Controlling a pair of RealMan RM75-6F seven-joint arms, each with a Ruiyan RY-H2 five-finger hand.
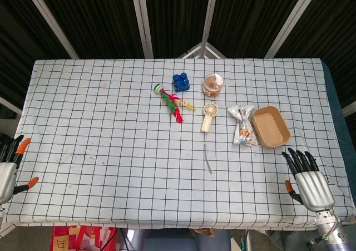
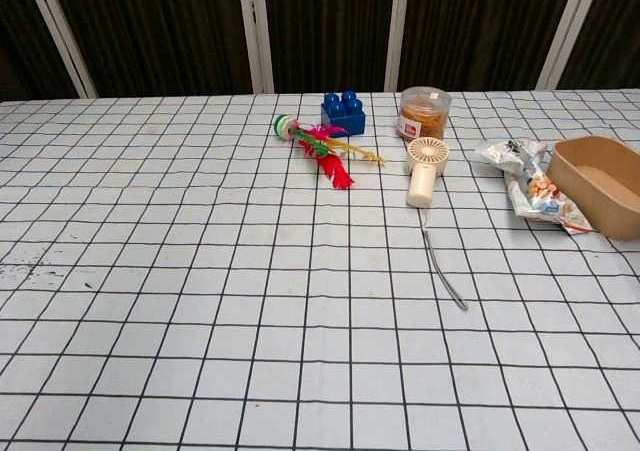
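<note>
Your table (image 1: 111,123) wears a white checked cloth before dark panels. The little fan (image 1: 208,115) lies near the middle, handle pointing toward you, cord (image 1: 207,159) trailing nearer. Your right hand (image 1: 307,178) hovers at the near right edge, empty, fingers spread, closer than your left hand (image 1: 10,162), likewise spread at the far-left edge.

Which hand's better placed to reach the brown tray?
Right, probably. The right hand hovers open just in front of the brown tray on the table's right side; the left hand sits at the far left edge.
</note>
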